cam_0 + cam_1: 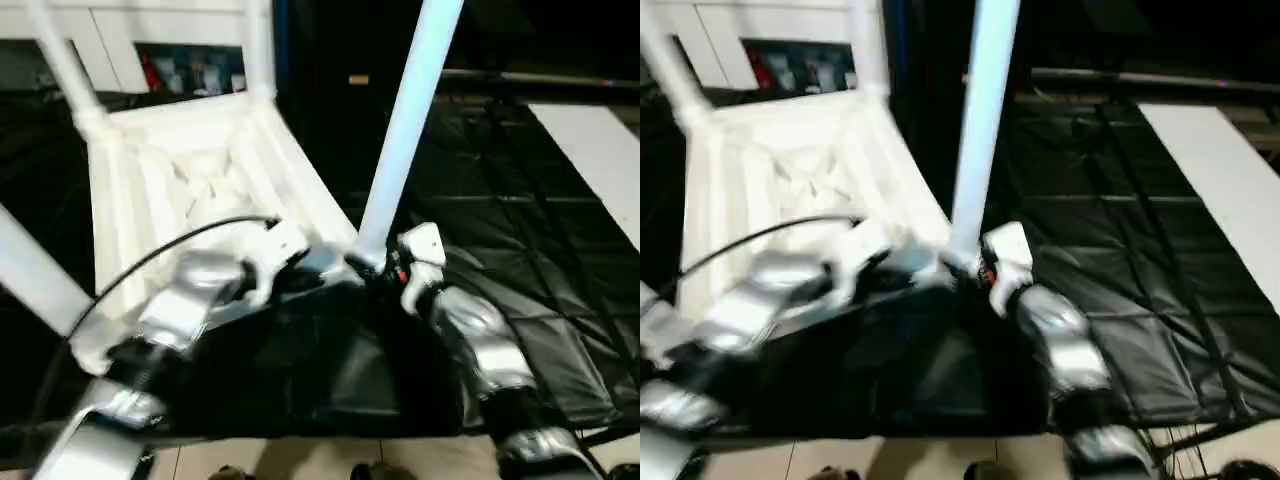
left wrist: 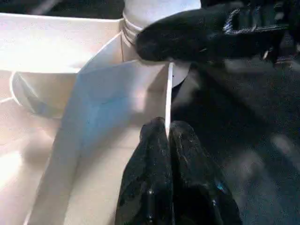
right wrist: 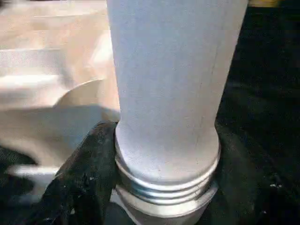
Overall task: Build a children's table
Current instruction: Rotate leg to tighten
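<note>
**Observer:** Silver forearms sat nearest the head camera. On the left, the left gripper (image 1: pixel 290 250) reached in at the near edge of the tabletop (image 1: pixel 180 180), which lay upside down on black sheeting (image 1: pixel 520 250) with its ribbed underside facing up.

**Checker:** And how did its jaws stand?

**Observer:** Pressed together. In the left wrist view the two black fingers (image 2: pixel 154 187) met on a thin white rib of the tabletop's rim, so that edge was pinched between them.

**Checker:** Moving right?

**Observer:** Two legs already stood in the far corner sockets, one at the far left (image 1: pixel 60 60) and one further right (image 1: pixel 258 45). Another leg (image 1: pixel 30 265) crossed the picture's left edge. At the near right corner a fourth leg (image 1: pixel 405 130) rose steeply, leaning a little to the right.

**Checker:** Was the right gripper on it?

**Observer:** Yes. The right gripper (image 1: pixel 375 262) clasped that leg's lower end; the right wrist view showed a black finger (image 3: pixel 84 183) on each side of the tube, just above its threaded collar.

**Checker:** Any readable writing?

**Observer:** None. Coloured items behind the cabinet (image 1: pixel 190 68) glass were too blurred to read. A flat white board (image 1: pixel 600 150) lay at far right.
</note>
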